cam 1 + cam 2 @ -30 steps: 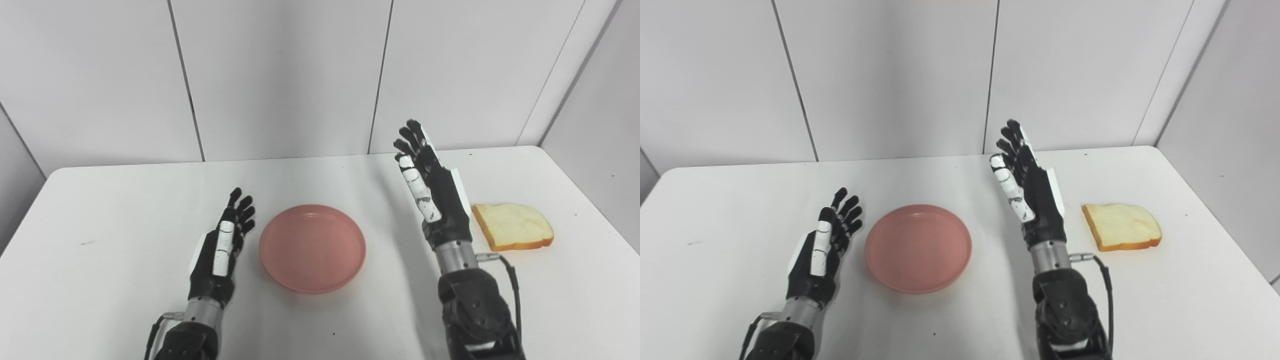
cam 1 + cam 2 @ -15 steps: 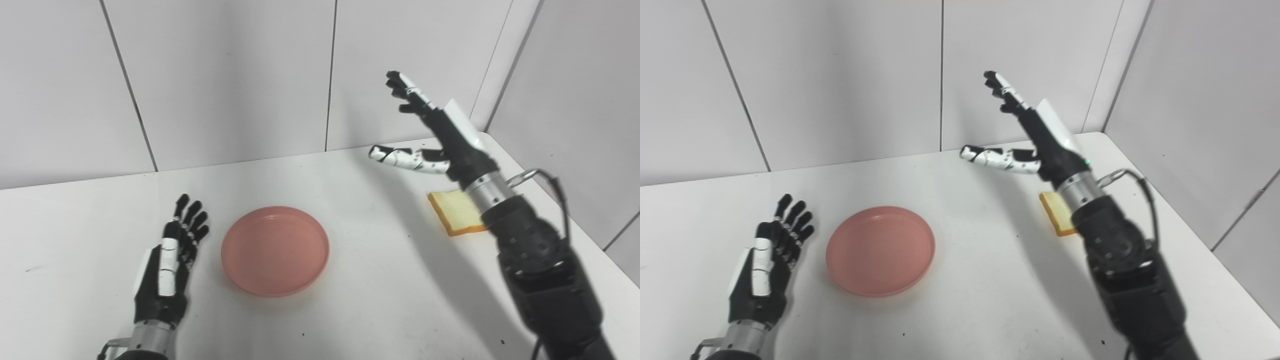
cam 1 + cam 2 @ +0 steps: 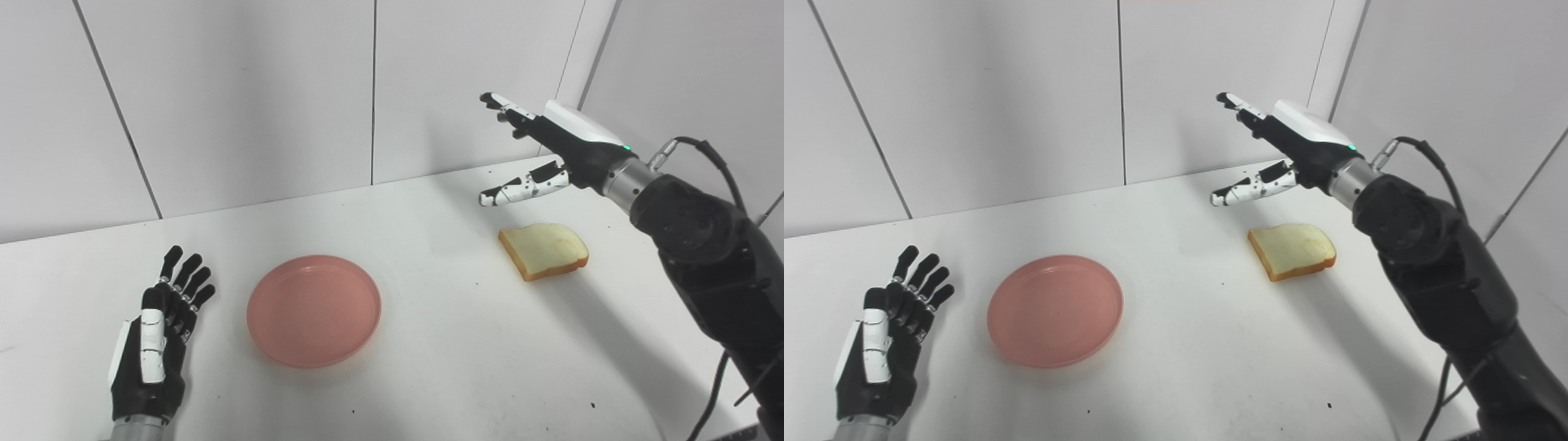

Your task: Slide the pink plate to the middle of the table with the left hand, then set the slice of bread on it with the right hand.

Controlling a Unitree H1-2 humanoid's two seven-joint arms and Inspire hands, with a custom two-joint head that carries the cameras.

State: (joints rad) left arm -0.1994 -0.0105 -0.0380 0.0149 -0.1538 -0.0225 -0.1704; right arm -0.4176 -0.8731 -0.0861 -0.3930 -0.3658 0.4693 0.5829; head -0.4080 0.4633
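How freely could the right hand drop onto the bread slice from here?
Probably freely: the right hand hovers open above and behind the bread slice, with nothing between them; the pink plate sits apart.

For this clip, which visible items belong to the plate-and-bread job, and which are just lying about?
Belongs to the job:
- pink plate, bare
- slice of bread, flat on the table
- right hand, open, raised above the bread
- left hand, open, left of the plate

Lying about:
- nothing; only small dark specks on the table

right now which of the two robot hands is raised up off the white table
The right hand, open above and behind the tan bread slice. The left hand lies low beside the round pink plate, also empty.
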